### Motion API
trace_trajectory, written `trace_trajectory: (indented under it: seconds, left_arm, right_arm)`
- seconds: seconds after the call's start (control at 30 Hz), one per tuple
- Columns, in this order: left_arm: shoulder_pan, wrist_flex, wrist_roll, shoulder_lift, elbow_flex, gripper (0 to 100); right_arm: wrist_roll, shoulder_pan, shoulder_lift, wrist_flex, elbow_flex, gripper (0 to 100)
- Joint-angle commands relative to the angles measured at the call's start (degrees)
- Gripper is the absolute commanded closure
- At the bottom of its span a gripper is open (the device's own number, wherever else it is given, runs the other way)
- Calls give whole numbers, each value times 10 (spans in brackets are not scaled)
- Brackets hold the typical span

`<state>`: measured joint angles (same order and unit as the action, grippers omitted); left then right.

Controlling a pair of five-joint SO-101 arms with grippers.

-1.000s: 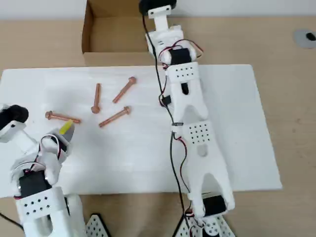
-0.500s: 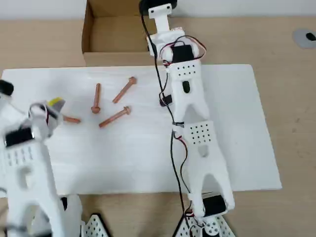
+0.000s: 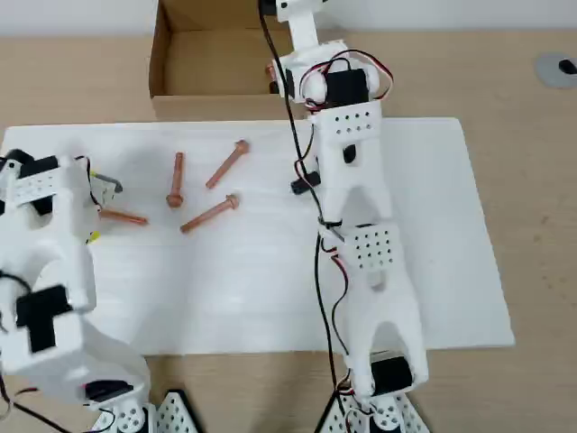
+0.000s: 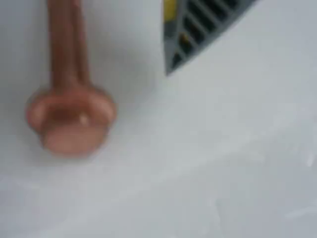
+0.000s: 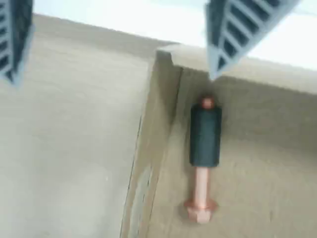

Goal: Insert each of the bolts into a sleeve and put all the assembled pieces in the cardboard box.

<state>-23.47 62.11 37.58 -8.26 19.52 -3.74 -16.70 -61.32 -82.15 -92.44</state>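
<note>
Where white sheet (image 3: 433, 234) covers table (image 3: 532, 180) | cardboard box (image 3: 207, 106) beyond, perhaps touching

a robotics lab bench, or a maker's desk set up as one. two small white arms (image 3: 361, 262) of printed plastic stand at the near edge of a wooden table (image 3: 532, 162). their black servos (image 3: 344, 88) are bare, and red and black wires (image 3: 315, 236) run loose along the links. a white sheet (image 3: 252, 280) is laid over the table as a mat. on it lie loose copper bolts (image 3: 209, 215), and at the far edge sits a plain cardboard box (image 3: 160, 54): bare hardware. a grey round cable port (image 3: 556, 69) near the far right corner suggests an office desk.
</note>
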Motion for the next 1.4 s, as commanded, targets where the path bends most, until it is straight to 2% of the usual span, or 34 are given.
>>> trace_trajectory:
  seconds: [0.0,0.27,0.47,0.87,1.03,1.17,1.37]
  left_arm:
    - [2,-1,8,-40,-56,683]
    - [37,-1,27,-126,-121,683]
    - [39,2,28,-156,-142,691]
    - [42,4,25,-162,-149,984]
    - [43,5,25,-160,-146,992]
    - [43,40,25,-158,-162,992]
    - [40,151,-15,-158,-255,992]
  right_arm:
    - [3,3,65,-4,-30,712]
    - [3,-9,64,-14,-30,712]
    - [3,-13,65,-25,-30,712]
    - [3,-13,67,-46,-31,713]
    - [3,-12,67,-69,-31,713]
    - [3,-11,81,-70,-31,713]
    - [3,-9,102,-70,-31,713]
